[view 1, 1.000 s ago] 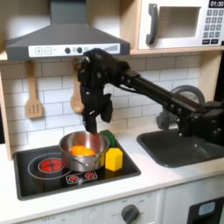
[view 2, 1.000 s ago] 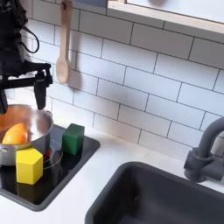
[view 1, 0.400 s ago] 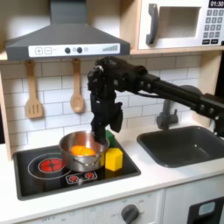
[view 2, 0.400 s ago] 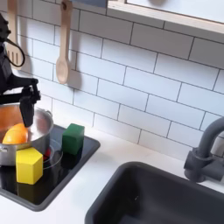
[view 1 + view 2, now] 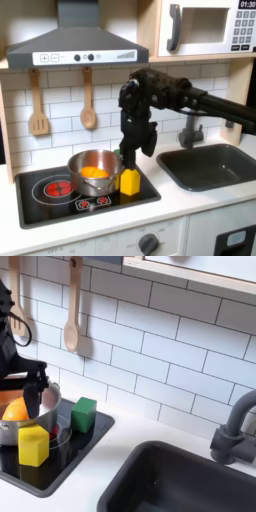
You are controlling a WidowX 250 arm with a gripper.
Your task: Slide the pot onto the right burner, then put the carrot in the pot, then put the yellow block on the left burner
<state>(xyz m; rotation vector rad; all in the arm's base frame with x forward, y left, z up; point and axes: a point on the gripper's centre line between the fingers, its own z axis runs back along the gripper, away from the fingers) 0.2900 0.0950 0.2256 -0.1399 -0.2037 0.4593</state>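
Note:
The steel pot (image 5: pixel 94 172) stands on the black cooktop (image 5: pixel 40 205), covering the right burner, and the orange carrot (image 5: pixel 94 172) lies inside it. The left burner (image 5: pixel 57 187) shows its red rings bare in the first exterior view. The yellow block (image 5: pixel 130 182) sits on the cooktop against the pot's right side. My gripper (image 5: pixel 135 156) hangs just above the yellow block, open, with nothing between its fingers. In the second exterior view, the pot (image 5: pixel 24 421), carrot (image 5: pixel 15 410) and yellow block (image 5: pixel 33 444) are at the left edge, with the gripper (image 5: pixel 38 393) over the pot's rim.
A small green block (image 5: pixel 83 414) stands on the cooktop behind the yellow block. Wooden utensils (image 5: pixel 88 110) hang on the tiled wall. A dark sink (image 5: pixel 205 165) with a faucet (image 5: pixel 190 130) lies at the first exterior view's right. The range hood (image 5: pixel 75 45) overhangs the stove.
The gripper has moved from above the pot toward the first exterior view's right and lower, ending over the yellow block. Pot, carrot and blocks stayed in place.

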